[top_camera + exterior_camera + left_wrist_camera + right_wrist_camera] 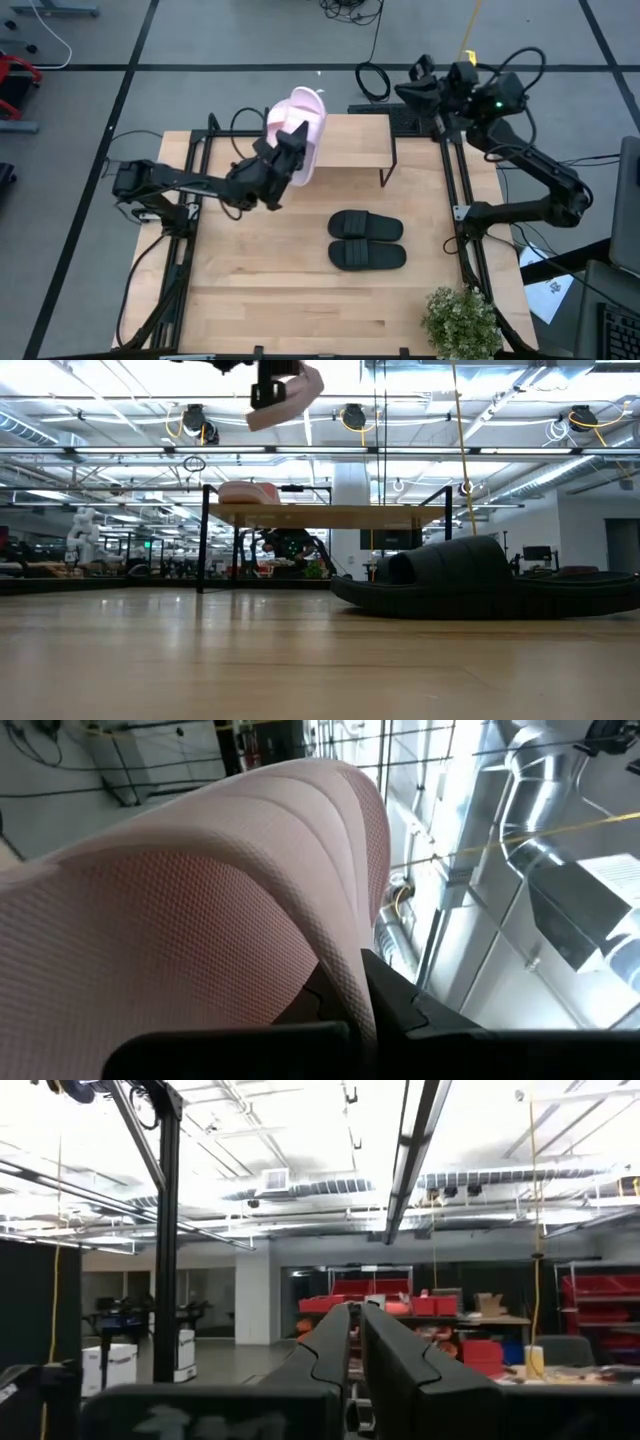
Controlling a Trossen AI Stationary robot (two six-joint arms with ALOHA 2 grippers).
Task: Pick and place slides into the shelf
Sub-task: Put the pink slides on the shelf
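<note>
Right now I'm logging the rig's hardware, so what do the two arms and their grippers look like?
Both arms are dark, nearly black, built of slim jointed segments. The left gripper ends in two dark, narrow fingers. The right gripper matches, with long flat fingers, black cables looping around it and a small green light on the arm.

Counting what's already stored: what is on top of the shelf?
One pale pink slide lies on the shelf at its left end. The left gripper holds the second pink slide above it, hiding part of the top.
</note>
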